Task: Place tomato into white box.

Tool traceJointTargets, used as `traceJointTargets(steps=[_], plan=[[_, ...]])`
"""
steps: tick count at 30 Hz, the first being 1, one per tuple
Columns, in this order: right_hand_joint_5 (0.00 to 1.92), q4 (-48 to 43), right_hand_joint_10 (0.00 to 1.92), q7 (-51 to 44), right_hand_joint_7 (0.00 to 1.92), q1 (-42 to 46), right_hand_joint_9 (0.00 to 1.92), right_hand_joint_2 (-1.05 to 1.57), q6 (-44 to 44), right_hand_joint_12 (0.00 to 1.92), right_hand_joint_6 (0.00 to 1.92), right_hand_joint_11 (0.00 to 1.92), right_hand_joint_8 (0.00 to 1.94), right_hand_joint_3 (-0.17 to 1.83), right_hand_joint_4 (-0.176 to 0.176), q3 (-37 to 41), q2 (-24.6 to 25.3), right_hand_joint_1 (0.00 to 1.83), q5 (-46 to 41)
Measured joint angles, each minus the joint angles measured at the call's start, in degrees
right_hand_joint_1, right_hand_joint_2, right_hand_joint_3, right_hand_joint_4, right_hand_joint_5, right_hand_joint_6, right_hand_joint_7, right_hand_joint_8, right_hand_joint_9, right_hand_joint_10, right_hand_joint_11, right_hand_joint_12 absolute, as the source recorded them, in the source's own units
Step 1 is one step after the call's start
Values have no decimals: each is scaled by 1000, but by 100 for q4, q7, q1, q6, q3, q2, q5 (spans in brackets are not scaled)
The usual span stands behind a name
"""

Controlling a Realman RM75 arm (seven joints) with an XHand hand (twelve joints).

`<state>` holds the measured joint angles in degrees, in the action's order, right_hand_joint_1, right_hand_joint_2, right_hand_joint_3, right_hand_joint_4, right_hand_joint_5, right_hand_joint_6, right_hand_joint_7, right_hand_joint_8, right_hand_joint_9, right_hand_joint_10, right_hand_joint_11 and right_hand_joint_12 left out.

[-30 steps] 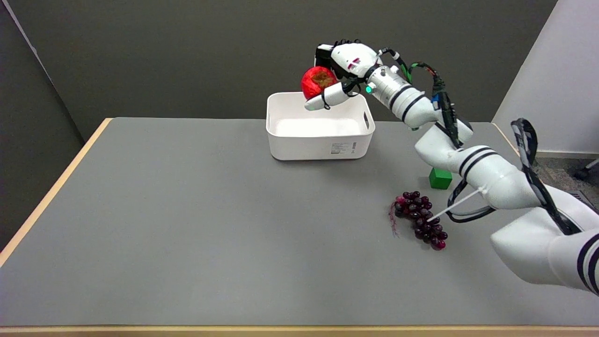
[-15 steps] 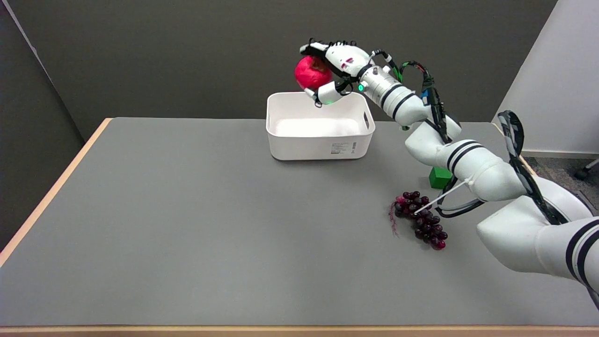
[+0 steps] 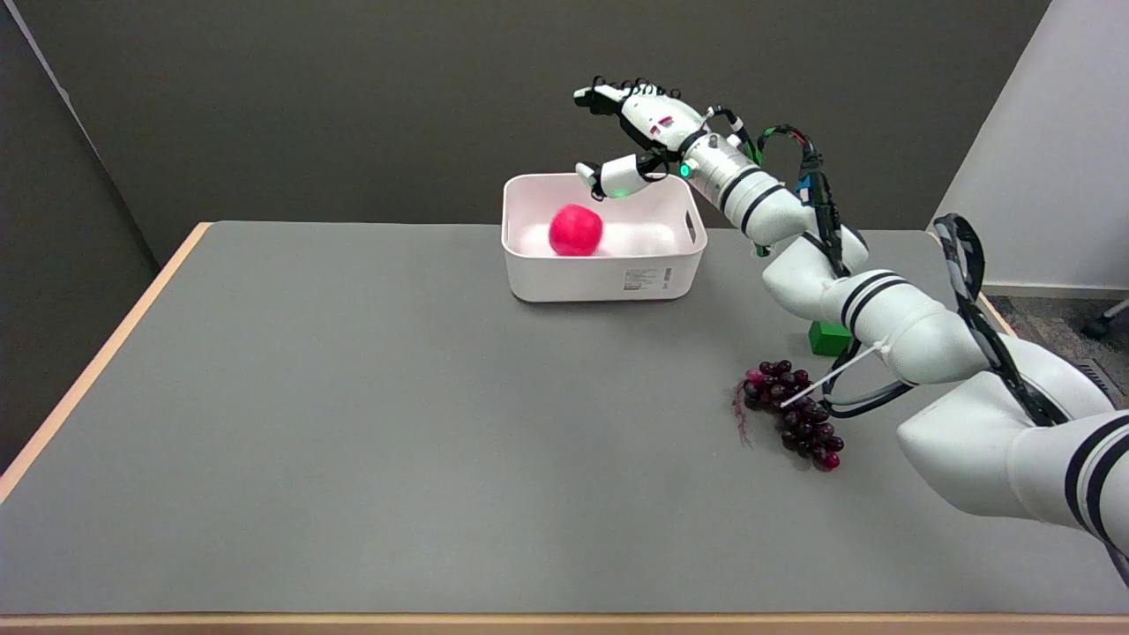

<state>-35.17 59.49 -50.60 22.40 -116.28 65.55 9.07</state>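
Observation:
The red tomato (image 3: 575, 230) lies inside the white box (image 3: 609, 275), toward its left side. The box stands at the far middle of the grey table. My right hand (image 3: 631, 132) hovers in the air above the box's back edge, fingers spread apart, holding nothing. The tomato is well below the hand and apart from it.
A bunch of dark purple grapes (image 3: 794, 414) lies on the table at the right, partly under my right arm. A small green cube (image 3: 827, 338) sits behind it, half hidden by the arm. The table's wooden edge (image 3: 97, 362) runs along the left.
The hand has let go of the tomato, which dropped from the hand into the white box. The fingers have spread open and the hand stays above the box.

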Motion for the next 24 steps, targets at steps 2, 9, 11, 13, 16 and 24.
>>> traceJointTargets(steps=[2, 9, 11, 13, 16, 24], plan=[[80, -20, 415, 0, 62, 41, 2, 519, -6, 838, 409, -1, 259, 917, 79, 25, -16, 427, -35], [51, -190, 307, 0, 44, 232, 0, 501, -22, 729, 419, -1, 208, 946, 66, 142, -93, 527, -182], [54, -283, 302, -1, 37, 306, -1, 505, -27, 719, 426, -1, 237, 948, 64, 184, -121, 525, -213], [65, -439, 316, -4, 46, 406, 3, 513, -31, 735, 417, -1, 263, 935, 65, 248, -160, 458, -245], [76, -728, 330, -9, 48, 585, 2, 517, -35, 729, 440, -1, 331, 944, 63, 360, -225, 436, -276], [84, -1949, 385, -21, 79, 1464, -1, 555, -40, 743, 452, -1, 370, 984, 63, 860, -459, 404, -341]])
